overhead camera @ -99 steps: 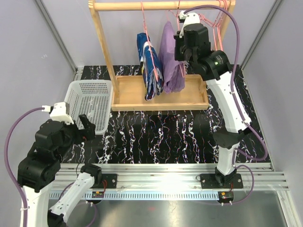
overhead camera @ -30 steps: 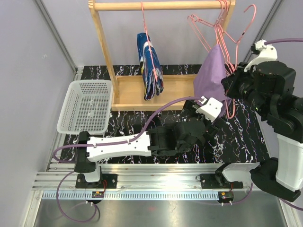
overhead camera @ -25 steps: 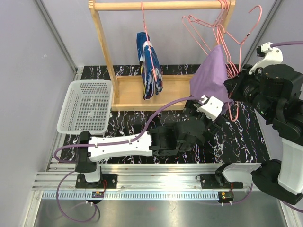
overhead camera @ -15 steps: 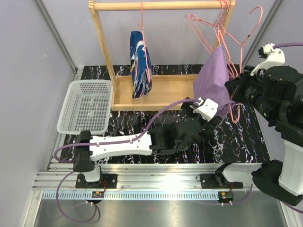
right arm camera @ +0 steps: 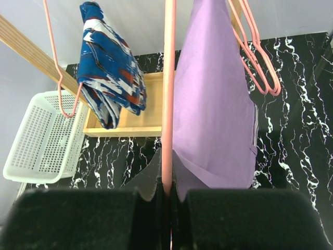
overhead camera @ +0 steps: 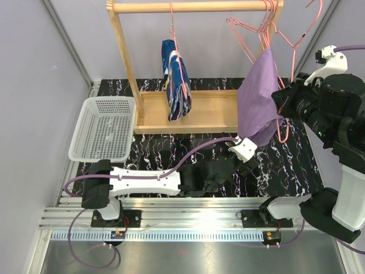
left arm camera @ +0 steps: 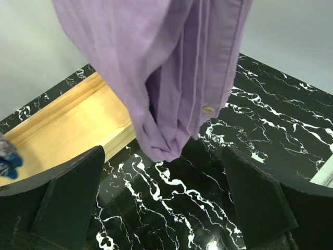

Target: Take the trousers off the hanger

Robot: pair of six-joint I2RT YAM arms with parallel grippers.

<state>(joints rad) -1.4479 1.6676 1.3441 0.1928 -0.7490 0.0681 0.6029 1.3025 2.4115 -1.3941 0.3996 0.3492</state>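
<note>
Right gripper (right arm camera: pixel 166 191) was clenched on the thin wire of a pink hanger (right arm camera: pixel 167 78), which ran straight up from between its pads in the right wrist view. Lilac trousers (overhead camera: pixel 256 103) hung from that hanger at the right of the overhead frame, folded lengthwise and reaching down toward the table. A small button showed near the low edge of the cloth in the left wrist view. Left gripper (left arm camera: pixel 164 161) sat released just under the hem, its two dark fingers (left arm camera: pixel 73 198) spread wide to either side of the lowest fold. Whether either finger touched the cloth could not be told.

Blue patterned trousers (overhead camera: pixel 175 80) hung well apart, upper centre of the overhead frame, draped over a second pink hanger (overhead camera: pixel 171 23) hooked on the wooden rail (overhead camera: pixel 188 7) of the rack. Several bare pink hangers (overhead camera: pixel 251 40) clustered at the rail's right end, just beside the lilac cloth. Below lay the rack's wooden base tray (overhead camera: pixel 211 111). A white perforated basket (overhead camera: pixel 105 128) stood at the left of the black marbled table (overhead camera: pixel 171 154).
</note>
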